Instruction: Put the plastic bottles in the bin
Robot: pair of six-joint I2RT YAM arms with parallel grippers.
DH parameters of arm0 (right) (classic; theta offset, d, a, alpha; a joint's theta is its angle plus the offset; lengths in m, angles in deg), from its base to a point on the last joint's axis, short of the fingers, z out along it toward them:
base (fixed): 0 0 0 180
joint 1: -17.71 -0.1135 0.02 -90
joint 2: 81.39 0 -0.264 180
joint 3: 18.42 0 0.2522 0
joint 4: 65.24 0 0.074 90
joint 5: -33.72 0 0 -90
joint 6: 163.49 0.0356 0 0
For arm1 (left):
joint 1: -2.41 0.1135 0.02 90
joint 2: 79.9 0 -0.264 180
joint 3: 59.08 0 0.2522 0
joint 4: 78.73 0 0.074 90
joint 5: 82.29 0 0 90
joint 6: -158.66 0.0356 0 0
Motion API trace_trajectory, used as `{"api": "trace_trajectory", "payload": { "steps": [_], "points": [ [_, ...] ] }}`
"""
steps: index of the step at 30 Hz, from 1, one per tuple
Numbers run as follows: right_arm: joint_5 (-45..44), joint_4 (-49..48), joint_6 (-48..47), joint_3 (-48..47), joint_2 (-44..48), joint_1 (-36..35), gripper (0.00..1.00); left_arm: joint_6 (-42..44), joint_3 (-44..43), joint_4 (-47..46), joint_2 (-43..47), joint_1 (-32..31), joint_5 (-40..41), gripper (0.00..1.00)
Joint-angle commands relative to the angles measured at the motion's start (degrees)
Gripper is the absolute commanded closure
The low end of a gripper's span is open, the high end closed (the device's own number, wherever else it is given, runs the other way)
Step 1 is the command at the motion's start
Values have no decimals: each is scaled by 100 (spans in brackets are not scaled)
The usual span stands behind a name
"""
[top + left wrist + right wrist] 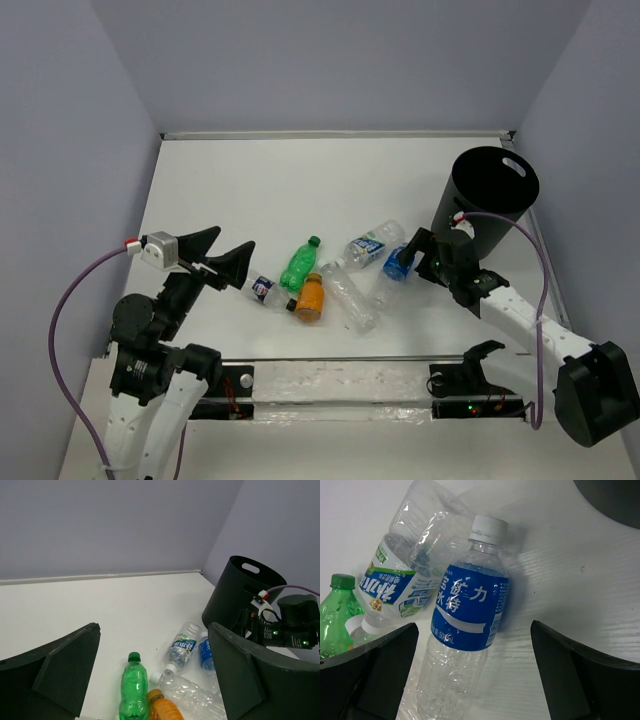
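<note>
Between the right fingers (380,667) — spread wide — lies a blue-labelled bottle (466,611).

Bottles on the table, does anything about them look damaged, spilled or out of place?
All six lie on their sides in a loose cluster, none upright. The unlabelled clear bottle in the middle looks crumpled and dented. No spilled liquid shows, and the bin stands upright.
</note>
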Motion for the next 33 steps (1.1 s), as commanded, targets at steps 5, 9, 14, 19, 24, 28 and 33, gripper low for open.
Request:
{"api": "trace_trajectory", "payload": {
  "steps": [5, 9, 14, 19, 24, 28, 33],
  "points": [
    [148, -768, 94, 162, -387, -22, 1, 87, -168, -175, 16, 27, -127, 1],
    [280, -1356, 182, 250, -853, -22, 2, 78, -159, -184, -2, 27, -145, 1],
    [306, -2094, 243, 320, -1301, -22, 4, 69, -133, -210, -28, 27, -250, 1],
    [61, -2473, 401, 600, -1487, -22, 19, 69, -133, -211, -19, 27, -294, 1],
    [-229, -2096, 366, 839, -802, -22, 32, 61, -124, -228, -37, 27, -285, 1],
    [-212, -1368, 305, 786, -143, -74, 45, 61, -124, -246, -46, 36, -277, 1],
    [217, -357, 199, 427, 850, -128, 47, 34, -115, -246, -46, 54, -259, 1]
  ]
}}
